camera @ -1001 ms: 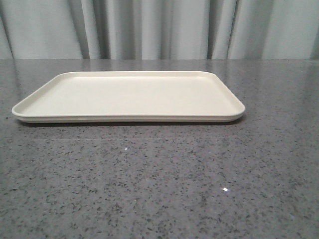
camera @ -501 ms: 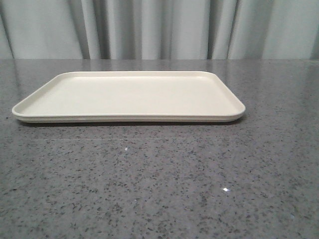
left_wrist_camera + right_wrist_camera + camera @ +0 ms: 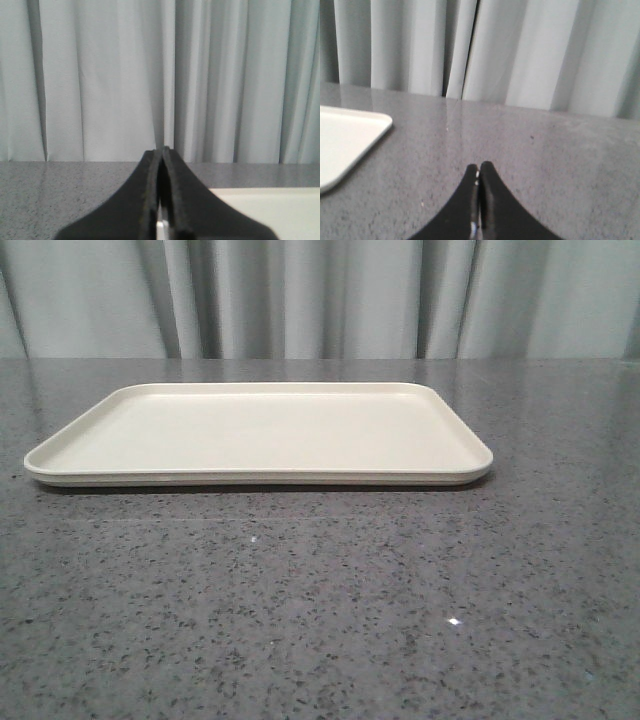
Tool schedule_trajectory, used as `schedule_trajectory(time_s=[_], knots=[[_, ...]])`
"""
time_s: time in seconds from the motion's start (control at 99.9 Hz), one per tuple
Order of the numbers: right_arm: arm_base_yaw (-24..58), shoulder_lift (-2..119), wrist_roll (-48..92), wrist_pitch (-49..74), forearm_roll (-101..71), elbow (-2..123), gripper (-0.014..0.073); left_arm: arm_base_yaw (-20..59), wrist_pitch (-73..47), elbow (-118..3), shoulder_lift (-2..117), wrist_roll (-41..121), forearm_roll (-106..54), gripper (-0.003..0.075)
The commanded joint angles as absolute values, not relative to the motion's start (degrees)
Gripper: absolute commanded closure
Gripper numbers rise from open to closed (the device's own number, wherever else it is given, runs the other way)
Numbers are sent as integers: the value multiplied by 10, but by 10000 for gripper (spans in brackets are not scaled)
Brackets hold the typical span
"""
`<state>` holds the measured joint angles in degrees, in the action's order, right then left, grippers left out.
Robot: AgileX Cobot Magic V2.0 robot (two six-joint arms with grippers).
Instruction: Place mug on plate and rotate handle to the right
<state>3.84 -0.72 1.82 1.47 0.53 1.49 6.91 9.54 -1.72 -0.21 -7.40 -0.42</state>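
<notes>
Between the two wrist cameras, both claws read the same: left gripper (image 3: 161, 155) has its black fingers pressed together tip to tip, nothing held; right gripper (image 3: 479, 170) likewise pinched closed on nothing. Neither arm enters the front view

Outward from the left gripper: grey speckled table (image 3: 60, 185), then a cream corner of the plate (image 3: 270, 210) low on one side of that view, close beside the fingers. Pale curtain (image 3: 100, 80) behind

Outward from the right gripper: bare tabletop ahead, with a rounded corner of the plate showing at the edge of that view, apart from the fingertips. Curtain again at the back

Front view: plate (image 3: 60, 462) lies flat on the table (image 3: 320, 620), long axis running left to right across the robot's front, centred slightly left of middle. Nothing stands on it

Mug: not visible in any of the three views. Handle likewise unseen, so its heading cannot be stated. Which way the mug lies from either claw: cannot tell

Judgement: task at its very start; mug not yet on the plate. Deciding relation is unresolved, namely which arm sits nearer the mug. Plate looks nearer the left claw than the right, a weak hint only. Either claw would need to spread its fingers before any grasp
</notes>
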Motion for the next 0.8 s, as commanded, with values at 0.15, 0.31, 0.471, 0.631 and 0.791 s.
schedule_trajectory(time_s=[0.15,0.31,0.471,0.631,0.791], knots=[[38,28,20,-29,0,137,704,69,64,-142,-12,-80,-41,740],[38,97,20,-22,0,227,704,69,22,-240,25,-80,-39,740],[38,179,21,0,0,319,704,69,-22,-335,93,-80,-32,740],[38,252,21,47,0,406,630,69,-86,-428,177,-80,0,740],[38,297,21,82,0,476,381,69,-163,-525,264,-80,11,739]])
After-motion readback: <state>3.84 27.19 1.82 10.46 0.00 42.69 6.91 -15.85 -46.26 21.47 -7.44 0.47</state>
